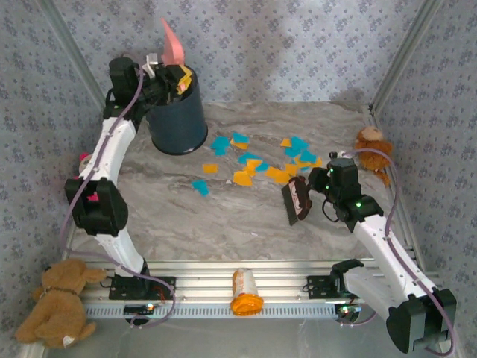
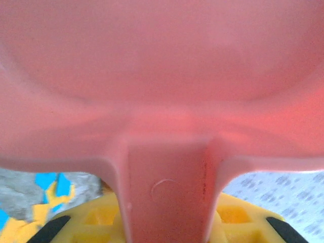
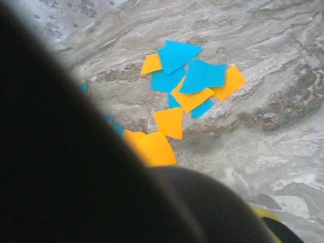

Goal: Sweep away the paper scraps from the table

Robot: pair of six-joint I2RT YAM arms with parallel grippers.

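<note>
**A:** Where are the paper scraps (image 1: 242, 177), and which way do they run?

**B:** They lie flat on the surface (image 1: 223, 216), in its far half, around the middle. The scatter forms a loose band with its long axis running left to right. It starts at a lone turquoise piece left of the middle and ends in a denser orange and turquoise cluster on the right. The single pieces share no direction, and their corners turn every way.

**A:** And the left arm (image 1: 112, 149)?

**B:** It reaches to the far left with the elbow bent and the wrist at the rim of the dark blue bin (image 1: 179, 123). Its jaws are clamped narrow on the handle of the pink dustpan (image 1: 174, 45). The dustpan is tipped up, with its pan end pointing upward above the bin.

**A:** The right arm (image 1: 373, 224)?

**B:** It stretches from the near right corner toward the middle, wrist low. Its jaws are closed tight on the dark brush (image 1: 298, 201), whose long axis runs roughly near to far. The brush sits just beside the nearest scraps. In the right wrist view it is a dark blur, with the scraps on the veined surface beyond it.
</note>
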